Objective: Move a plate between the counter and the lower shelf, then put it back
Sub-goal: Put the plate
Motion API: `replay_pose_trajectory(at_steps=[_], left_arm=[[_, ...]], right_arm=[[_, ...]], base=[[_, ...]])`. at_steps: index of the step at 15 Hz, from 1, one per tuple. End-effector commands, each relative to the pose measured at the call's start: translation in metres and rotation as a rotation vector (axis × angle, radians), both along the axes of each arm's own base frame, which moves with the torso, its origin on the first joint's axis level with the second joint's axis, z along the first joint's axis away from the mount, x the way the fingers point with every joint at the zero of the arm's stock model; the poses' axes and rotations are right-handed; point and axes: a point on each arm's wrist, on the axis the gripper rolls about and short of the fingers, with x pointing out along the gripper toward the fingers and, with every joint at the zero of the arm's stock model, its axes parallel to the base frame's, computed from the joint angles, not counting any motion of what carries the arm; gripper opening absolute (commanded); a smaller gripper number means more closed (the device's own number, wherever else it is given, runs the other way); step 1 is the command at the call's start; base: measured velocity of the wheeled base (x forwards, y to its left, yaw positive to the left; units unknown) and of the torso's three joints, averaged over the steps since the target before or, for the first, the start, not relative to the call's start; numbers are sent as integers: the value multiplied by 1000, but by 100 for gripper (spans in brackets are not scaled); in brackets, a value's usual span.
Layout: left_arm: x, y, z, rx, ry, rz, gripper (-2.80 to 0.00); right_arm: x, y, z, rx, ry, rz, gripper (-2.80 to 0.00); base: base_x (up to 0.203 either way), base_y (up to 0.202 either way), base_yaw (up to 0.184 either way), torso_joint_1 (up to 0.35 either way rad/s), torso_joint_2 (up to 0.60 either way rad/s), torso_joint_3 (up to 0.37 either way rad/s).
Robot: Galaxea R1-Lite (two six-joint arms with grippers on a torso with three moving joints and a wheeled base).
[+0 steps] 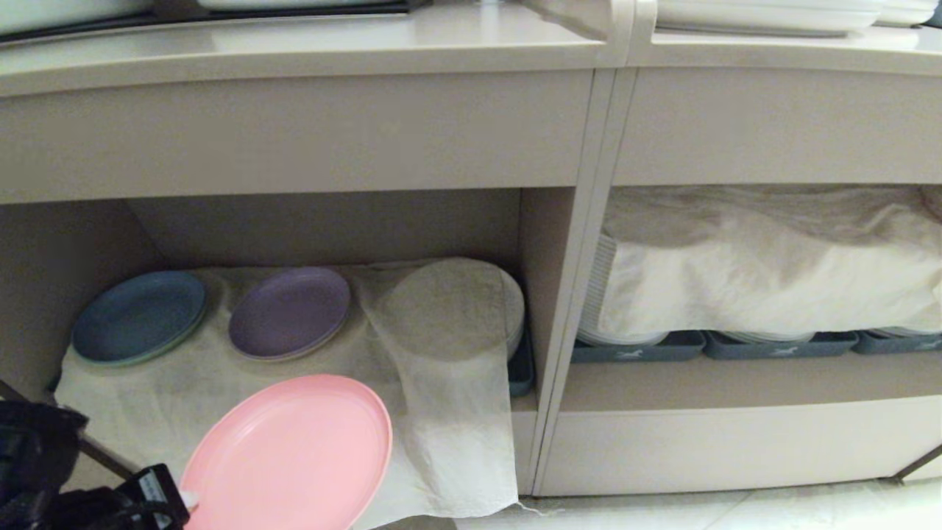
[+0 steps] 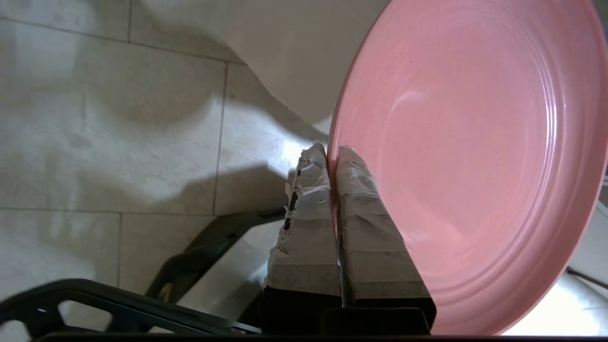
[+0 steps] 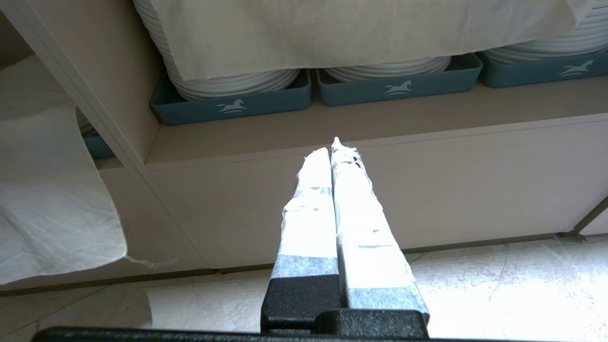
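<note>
The left gripper (image 2: 332,151) is pressed together on the edge of the plate (image 1: 291,450), its two tape-wrapped fingers (image 2: 308,223) pinching the rim from either side. In the head view this gripper sits at the lower left corner, dark and partly out of frame, with the plate's rim at its tip.

The plate is pink, round and plain, with a low raised rim. It is held in the air in front of the lower shelf (image 1: 331,228), not resting on anything. It is tilted: its upper face is turned up and toward the camera, with the far edge higher than the gripped edge. Being round, it has no long axis.

The right gripper (image 3: 333,148) hangs idle, its taped fingers closed on nothing, pointing toward the front of the neighbouring cubby (image 1: 736,383).

The lower shelf is a beige open cubby. A thin white cloth (image 1: 449,412) lies over its contents and drapes down over the front edge. On the cloth sit a blue plate (image 1: 138,316) and a purple plate (image 1: 288,312), side by side and apart. A round stack (image 1: 452,305) shows under the cloth beside them.

The wider cubby holds white plates (image 3: 228,83) in grey-blue trays (image 3: 232,103) under another cloth (image 1: 765,280). The counter (image 1: 309,48) runs above. The floor (image 2: 109,142) is pale tile.
</note>
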Motion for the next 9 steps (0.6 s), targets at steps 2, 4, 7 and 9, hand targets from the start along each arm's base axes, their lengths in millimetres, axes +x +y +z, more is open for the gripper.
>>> replay_pose_trajectory(at_steps=[2, 4, 7, 9], left_arm=[[-8, 9, -4, 10, -1, 15, -280], [-11, 9, -5, 13, 4, 15, -280], [-12, 10, -5, 10, -1, 21, -280], [-13, 15, -5, 1, 10, 46, -280]], right_arm=[[0, 0, 0, 1, 0, 0, -280], [0, 0, 0, 1, 0, 0, -280], [0, 0, 0, 1, 0, 0, -280], [0, 0, 0, 1, 0, 0, -280]], base=[[0, 0, 0, 0, 0, 0], [0, 0, 0, 0, 0, 0], [0, 0, 0, 0, 0, 0], [0, 0, 0, 0, 0, 0]])
